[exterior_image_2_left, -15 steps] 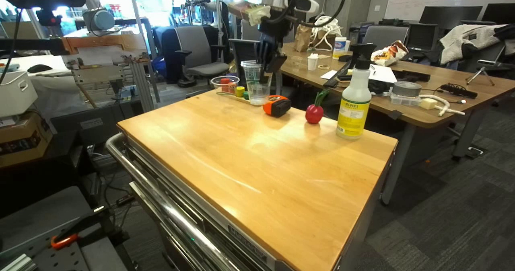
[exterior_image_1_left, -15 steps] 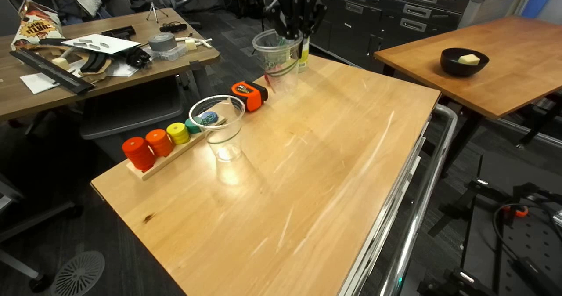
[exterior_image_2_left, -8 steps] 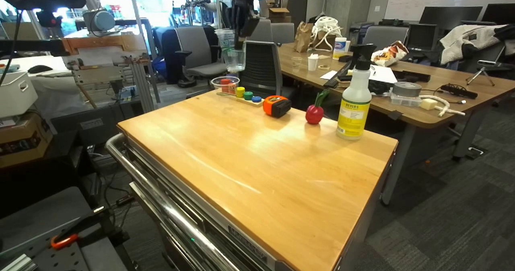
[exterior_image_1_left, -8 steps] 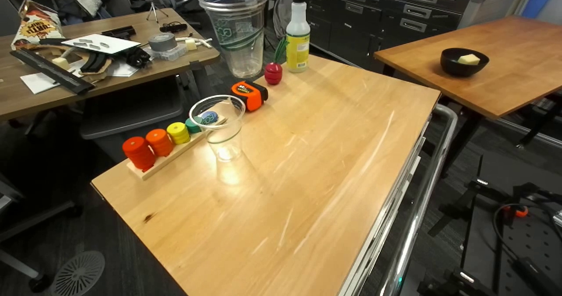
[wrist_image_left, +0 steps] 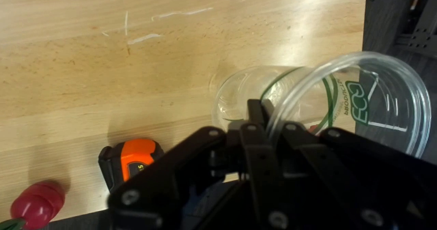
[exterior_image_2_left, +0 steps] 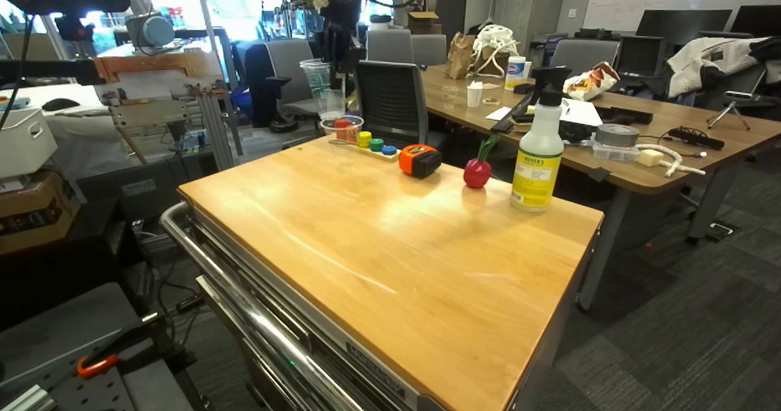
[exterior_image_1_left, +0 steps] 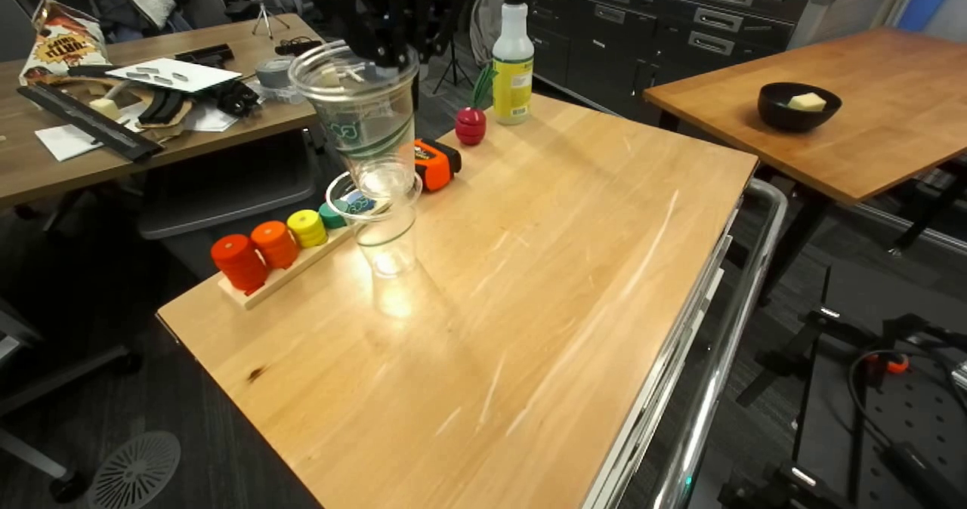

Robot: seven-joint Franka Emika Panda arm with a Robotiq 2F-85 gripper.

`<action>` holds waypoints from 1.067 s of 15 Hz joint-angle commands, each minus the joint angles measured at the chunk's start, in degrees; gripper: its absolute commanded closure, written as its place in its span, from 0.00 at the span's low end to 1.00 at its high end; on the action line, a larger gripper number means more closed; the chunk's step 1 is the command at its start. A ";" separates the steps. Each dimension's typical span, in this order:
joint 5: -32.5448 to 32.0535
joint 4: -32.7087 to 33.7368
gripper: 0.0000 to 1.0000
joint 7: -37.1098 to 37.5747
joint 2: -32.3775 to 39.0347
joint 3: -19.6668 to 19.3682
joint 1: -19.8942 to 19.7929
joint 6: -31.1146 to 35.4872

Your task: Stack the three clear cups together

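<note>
Jaws and clear cups [exterior_image_1_left: 364,125] newly above the lone cup [exterior_image_1_left: 386,239], apparently.

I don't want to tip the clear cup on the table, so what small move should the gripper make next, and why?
I'd probably ease the gripper gently downward. It holds the nested clear cups, tilted, and in both exterior views their base appears at the mouth of the standing clear cup; whether it is inside yet I can't tell.
</note>
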 commanded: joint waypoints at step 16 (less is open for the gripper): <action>-4.97 -1.36 0.25 -7.00 0.72 -0.85 -0.51 6.32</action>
